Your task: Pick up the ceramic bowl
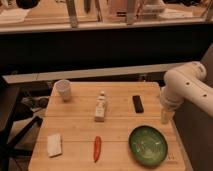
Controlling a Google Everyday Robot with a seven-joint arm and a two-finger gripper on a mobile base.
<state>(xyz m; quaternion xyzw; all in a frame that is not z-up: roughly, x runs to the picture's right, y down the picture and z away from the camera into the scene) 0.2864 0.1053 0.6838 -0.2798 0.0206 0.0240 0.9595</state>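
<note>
The ceramic bowl is wide, shallow and glossy green with a darker rim. It sits on the wooden table near the front right corner. My white arm comes in from the right, and the gripper hangs at the table's right edge, just above and to the right of the bowl, apart from it. Nothing shows in the gripper.
A small white cup stands at the back left. A pale small bottle stands mid-table, a black rectangular object lies right of it. A red chili and a white sponge lie near the front. A dark counter runs behind.
</note>
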